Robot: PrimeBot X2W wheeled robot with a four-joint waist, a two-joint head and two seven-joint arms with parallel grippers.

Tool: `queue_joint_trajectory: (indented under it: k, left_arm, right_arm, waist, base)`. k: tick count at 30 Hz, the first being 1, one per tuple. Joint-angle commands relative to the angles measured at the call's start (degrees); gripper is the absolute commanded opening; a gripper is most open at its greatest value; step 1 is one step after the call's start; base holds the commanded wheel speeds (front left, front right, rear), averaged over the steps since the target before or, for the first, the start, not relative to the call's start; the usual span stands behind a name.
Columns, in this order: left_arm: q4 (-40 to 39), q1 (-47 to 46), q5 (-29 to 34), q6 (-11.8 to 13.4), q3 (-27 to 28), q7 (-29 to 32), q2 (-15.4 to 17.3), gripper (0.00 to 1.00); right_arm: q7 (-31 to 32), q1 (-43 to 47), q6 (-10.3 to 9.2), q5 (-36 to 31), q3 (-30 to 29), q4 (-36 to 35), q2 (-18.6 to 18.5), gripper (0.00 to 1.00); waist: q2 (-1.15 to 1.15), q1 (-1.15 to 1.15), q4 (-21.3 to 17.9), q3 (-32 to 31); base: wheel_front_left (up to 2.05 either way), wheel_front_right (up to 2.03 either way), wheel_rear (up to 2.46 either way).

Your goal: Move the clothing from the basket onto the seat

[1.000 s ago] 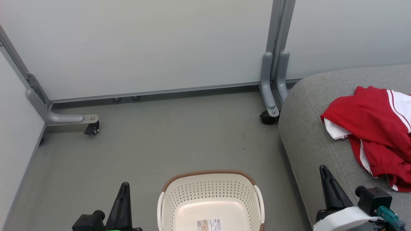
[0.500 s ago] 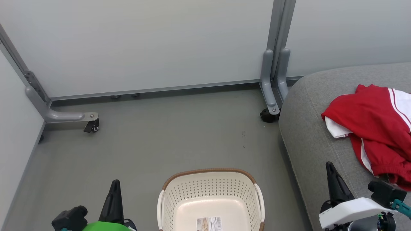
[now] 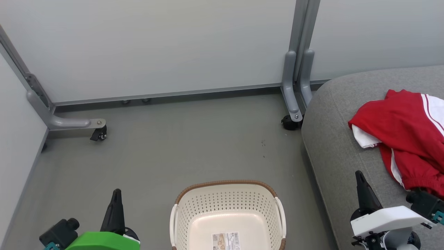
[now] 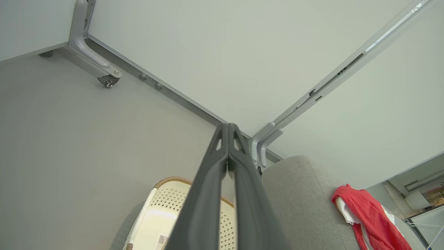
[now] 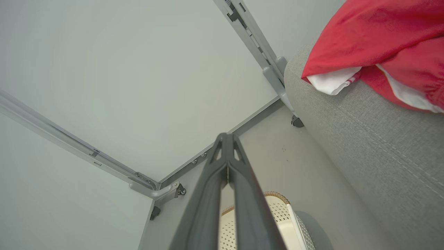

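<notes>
The red clothing [image 3: 406, 132] with white stripes lies crumpled on the grey seat [image 3: 333, 139] at the right; it also appears as the clothing [image 5: 374, 45] on the seat [image 5: 374, 146] and as the clothing [image 4: 371, 222]. The cream basket [image 3: 227, 215] stands on the floor at bottom centre, holding just a paper label [image 3: 225, 241]. My left gripper [image 3: 115, 195] is shut to the basket's left, holding nothing; its tips [image 4: 228, 126] meet. My right gripper [image 3: 358, 176] is shut over the seat's front edge, short of the clothing; its tips [image 5: 227, 136] touch.
Pale partition panels on grey metal feet with castors [image 3: 100, 133] [image 3: 289, 123] close off the back and left. Grey floor [image 3: 173, 152] stretches between the panels and the basket. The basket [image 4: 163, 208] sits a short way from the seat's side.
Both grippers have moved slightly up in the picture, the left also sliding leftward. The camera has tilted slightly, shifting the scene upward. Clothing and basket stay put.
</notes>
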Motion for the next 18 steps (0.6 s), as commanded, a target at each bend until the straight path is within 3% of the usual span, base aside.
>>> queue_joint_trajectory:
  k: [1, 18]
  left_arm:
    - [-0.5, -2.1, -2.0, -0.5, 0.6, 0.4, 0.4, 0.00]
    - [0.4, -4.2, -14.1, -1.6, 2.7, 3.4, 0.6, 0.00]
  right_arm:
    - [0.4, -1.9, -0.01, 2.1, -0.4, -0.5, -0.2, 0.00]
    - [3.6, -3.6, -0.01, 14.4, -1.8, 0.5, 0.2, 0.00]
  waist:
    - [0.00, 0.00, 0.0, 0.1]
    - [0.00, 0.00, 0.1, 0.8]
  base:
    - [0.00, 0.00, 0.00]
    - [0.00, 0.00, 0.00]
